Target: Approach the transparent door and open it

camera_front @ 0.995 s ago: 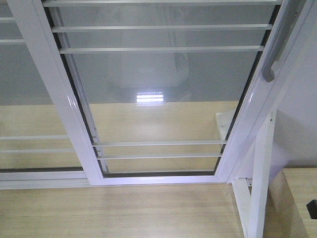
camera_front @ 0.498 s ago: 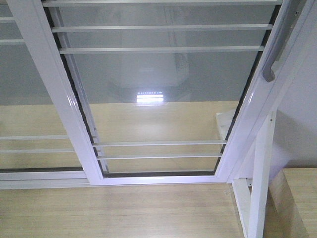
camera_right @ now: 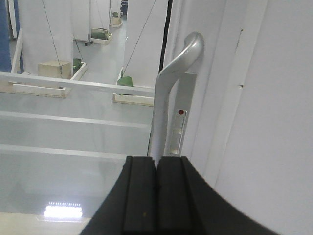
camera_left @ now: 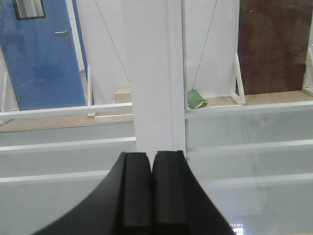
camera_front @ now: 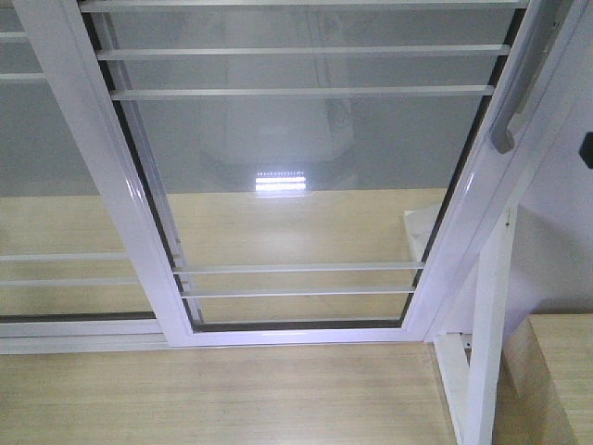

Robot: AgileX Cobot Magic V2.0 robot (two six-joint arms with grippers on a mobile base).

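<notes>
Glass panel (camera_front: 46,139) beside transparent door (camera_front: 306,139)

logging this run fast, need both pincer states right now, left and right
Left pincer: closed, holding nothing.
Right pincer: closed, holding nothing, not gripping the pull handle.

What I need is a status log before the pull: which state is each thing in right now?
transparent door: shut, its handle side against the right-hand frame.
handle: untouched, no gripper on it.
left gripper: shut, empty.
right gripper: shut, empty, pointed at the handle.
</notes>
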